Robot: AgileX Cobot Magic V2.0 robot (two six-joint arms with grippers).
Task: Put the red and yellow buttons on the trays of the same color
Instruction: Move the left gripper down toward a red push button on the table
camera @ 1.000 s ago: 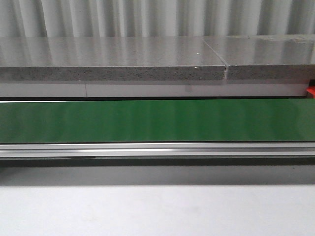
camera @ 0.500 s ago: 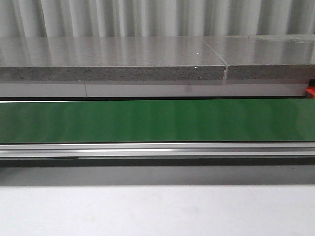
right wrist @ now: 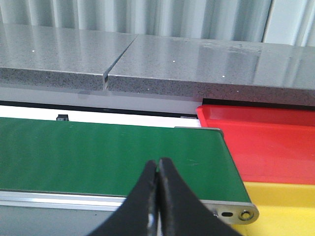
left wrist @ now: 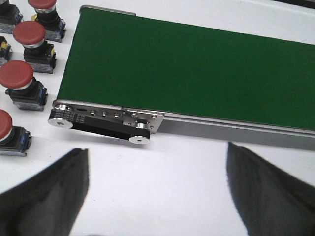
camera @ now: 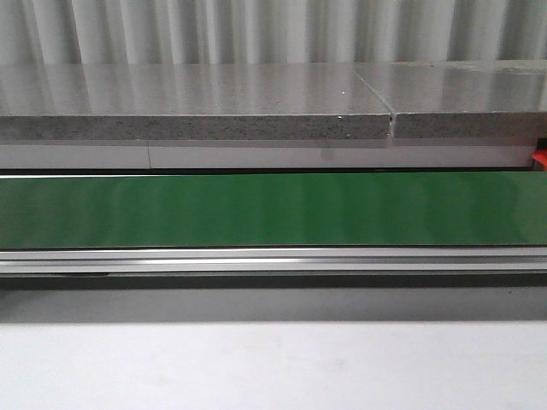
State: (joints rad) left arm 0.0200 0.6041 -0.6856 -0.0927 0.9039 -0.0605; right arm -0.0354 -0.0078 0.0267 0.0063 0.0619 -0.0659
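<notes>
Several red mushroom-head buttons (left wrist: 18,81) stand in a column on the white table beside the end of the green conveyor belt (left wrist: 187,64). My left gripper (left wrist: 157,189) is open above bare table near that belt end, nothing between its fingers. My right gripper (right wrist: 158,169) is shut and empty, its tips over the belt's (right wrist: 108,152) near edge. Past the belt's other end lie the red tray (right wrist: 266,147) and the yellow tray (right wrist: 280,209). No yellow button is in view.
In the front view the green belt (camera: 273,209) spans the whole width with an aluminium rail (camera: 273,260) in front and a grey stone ledge (camera: 197,102) behind. A sliver of the red tray (camera: 539,160) shows at the far right. White table (camera: 273,367) lies nearest me.
</notes>
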